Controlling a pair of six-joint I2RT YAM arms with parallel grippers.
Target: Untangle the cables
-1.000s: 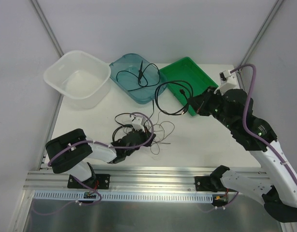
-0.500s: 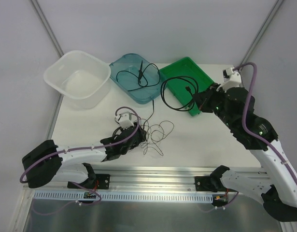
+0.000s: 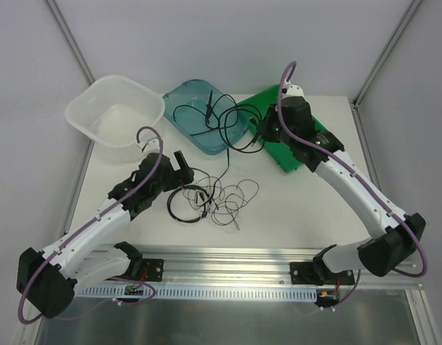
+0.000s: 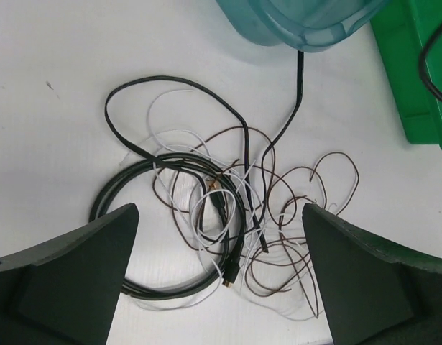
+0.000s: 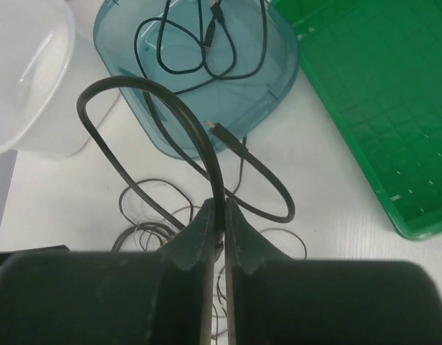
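A tangle of cables point(image 3: 206, 201) lies on the white table: a black coil point(image 4: 170, 241), thin brown wire point(image 4: 307, 215) and white wire. My left gripper point(image 3: 183, 164) hovers over the tangle, open, with nothing between its fingers point(image 4: 70, 280). The right gripper point(image 3: 258, 129) is shut on a thick black cable point(image 5: 152, 93), which arches up in a loop point(image 3: 238, 144) over the edge of the teal tray point(image 3: 179, 97). Another black cable point(image 5: 185, 50) lies coiled inside that tray.
A white tub point(image 3: 116, 118) stands at the back left. The green tray point(image 3: 296, 154) sits right of the teal one, partly under my right arm. A black cord point(image 4: 300, 86) runs from the teal tray's edge down into the tangle.
The left gripper has opened, let go of the tangle and drawn back up and to the left. The right arm has swung left from the green tray, carrying its black cable towards the teal tray.
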